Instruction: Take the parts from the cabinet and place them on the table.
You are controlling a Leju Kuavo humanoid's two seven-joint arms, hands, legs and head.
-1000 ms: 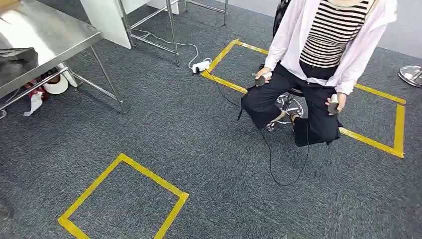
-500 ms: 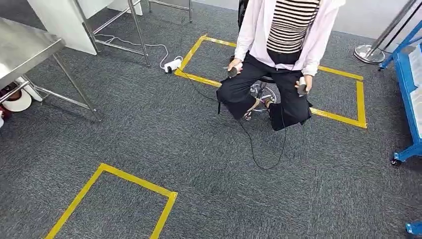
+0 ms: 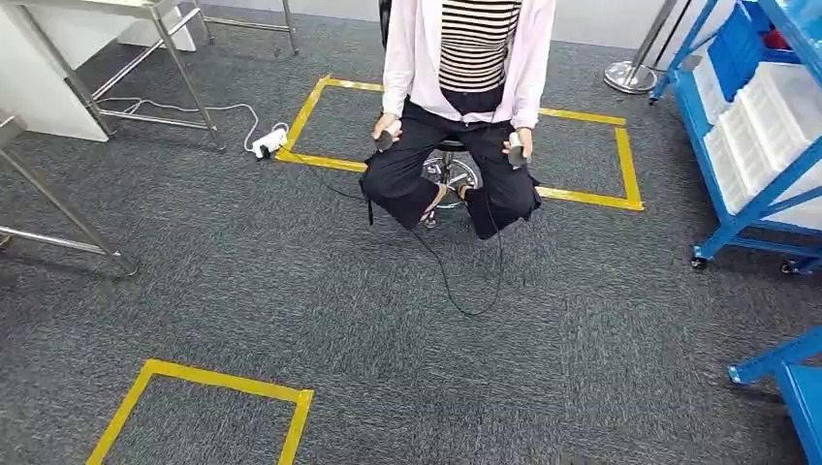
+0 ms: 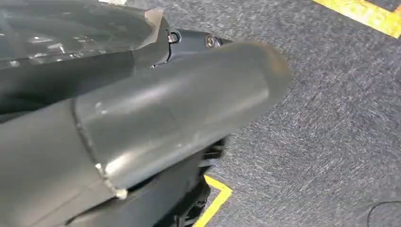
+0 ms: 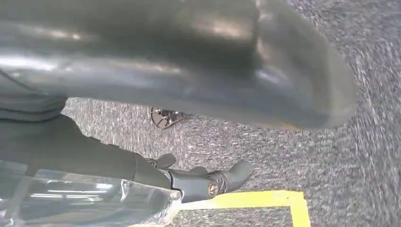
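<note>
Blue cabinet (image 3: 751,155) stands at two o'clock; the approach step looks underway, and reaching its bins comes next. Whether the left hand (image 4: 142,118) holds anything, I cannot tell; the right (image 5: 189,61) holds nothing.

You won't find anything readable here, no text, labels, brand marks or numbers anywhere. The closest thing to a sign is the yellow tape on the carpet: one taped square (image 3: 465,140) around the seated person's stool and the corner of another taped square (image 3: 208,412) nearer the robot, both plain with no lettering. The white bins (image 3: 766,116) on the blue cabinet (image 3: 746,208) look blank from where you're viewing, or any tags on them are too small to make out. The power strip (image 3: 267,143) on the floor shows no marking you could read either. Both wrist views are too blurred for any print.
</note>
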